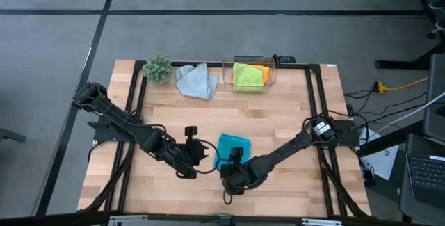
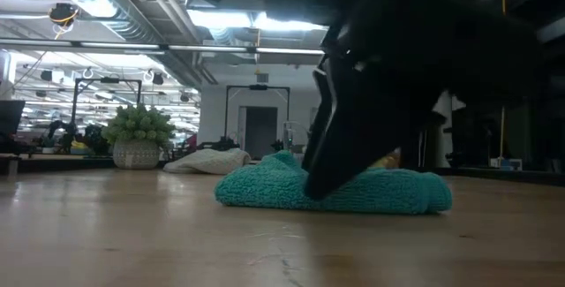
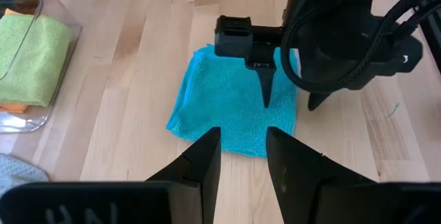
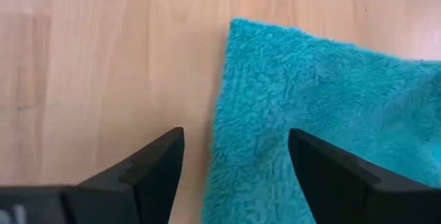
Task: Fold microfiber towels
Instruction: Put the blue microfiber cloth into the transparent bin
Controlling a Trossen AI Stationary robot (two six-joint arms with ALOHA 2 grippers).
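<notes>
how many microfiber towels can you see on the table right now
4: turquoise towel folded near the front between both arms, grey towel crumpled at the back, green towel atop orange towel inside the clear box.

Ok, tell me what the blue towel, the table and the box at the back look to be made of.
Blue towel: soft fuzzy cloth, matte; the looped pile shows close up.
Table: pale wood planks with visible grain and a light sheen.
Box: probably clear plastic; the green towel and orange towel show through its walls.
</notes>
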